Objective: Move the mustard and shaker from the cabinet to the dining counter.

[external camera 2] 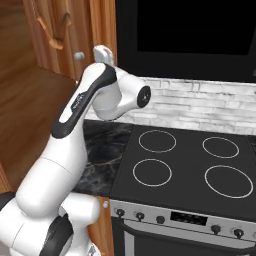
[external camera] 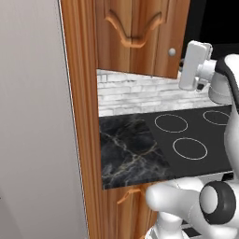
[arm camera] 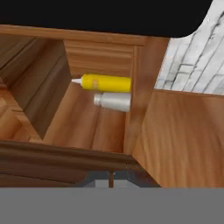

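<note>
Two task items sit inside the opened cabinet [arm camera: 109, 57], seen in the hand view well ahead of the fingertips and apart from them. Furthest left is the white nozzle of the mustard [arm camera: 106, 82], then its yellow body. Just beside it, on the side nearer the fingers, is the shaker [arm camera: 113, 101], grey and metallic. The two look to be touching or nearly so. The view is rolled, so both appear sideways; they are probably standing on the shelf.

The gripper [arm camera: 111, 178] is nearly closed on nothing, its fingers close together with a narrow gap at the bottom of the hand view.

Handling, as judged: the mustard is a light plastic squeeze bottle with a smooth wall that will give under pressure. It should be taken across the mid-body, not the nozzle. The shaker is stiff, light and slippery, best gripped on the wider barrel below its cap.

Obscured: the bases of both items are cut off by the cabinet's upright frame post [arm camera: 139, 96]. The fingertips are dark and hard to separate. The left base view shows the hand [external camera: 193, 65] beside the cabinet door [external camera: 140, 35], fingers hidden.
</note>
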Motion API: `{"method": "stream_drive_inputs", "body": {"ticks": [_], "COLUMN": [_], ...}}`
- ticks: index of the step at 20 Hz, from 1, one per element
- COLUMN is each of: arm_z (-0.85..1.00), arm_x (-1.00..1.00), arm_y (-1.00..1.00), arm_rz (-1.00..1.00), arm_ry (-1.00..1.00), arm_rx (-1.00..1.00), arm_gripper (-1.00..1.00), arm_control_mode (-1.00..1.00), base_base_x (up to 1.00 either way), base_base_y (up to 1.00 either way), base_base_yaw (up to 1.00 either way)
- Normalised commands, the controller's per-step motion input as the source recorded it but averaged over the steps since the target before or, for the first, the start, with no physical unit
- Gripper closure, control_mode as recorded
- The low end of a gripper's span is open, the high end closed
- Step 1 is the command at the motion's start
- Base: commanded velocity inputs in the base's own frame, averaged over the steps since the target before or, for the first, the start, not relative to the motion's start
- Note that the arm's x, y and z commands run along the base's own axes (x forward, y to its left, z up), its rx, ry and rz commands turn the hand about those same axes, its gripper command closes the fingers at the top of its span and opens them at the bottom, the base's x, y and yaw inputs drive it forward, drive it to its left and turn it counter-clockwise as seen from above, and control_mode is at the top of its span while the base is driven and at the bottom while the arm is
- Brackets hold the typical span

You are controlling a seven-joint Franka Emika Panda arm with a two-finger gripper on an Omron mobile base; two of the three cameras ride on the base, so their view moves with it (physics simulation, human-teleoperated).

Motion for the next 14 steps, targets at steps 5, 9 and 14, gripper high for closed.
{"method": "stream_drive_inputs", "body": {"ticks": [5,9,14], "arm_z": [0.0,0.01,0.0], "arm_x": [-0.65,-0.46,-0.52], "arm_y": [1.0,1.0,1.0], "arm_rz": [0.16,0.1,0.07], "arm_ry": [-0.13,-0.13,-0.16], "arm_rx": [-0.12,-0.13,-0.15], "arm_gripper": [1.0,1.0,1.0], "arm_control_mode": [-1.0,-1.0,-1.0], "base_base_x": [0.0,0.0,0.0], "base_base_y": [0.0,0.0,0.0], "base_base_yaw": [0.0,0.0,0.0]}}
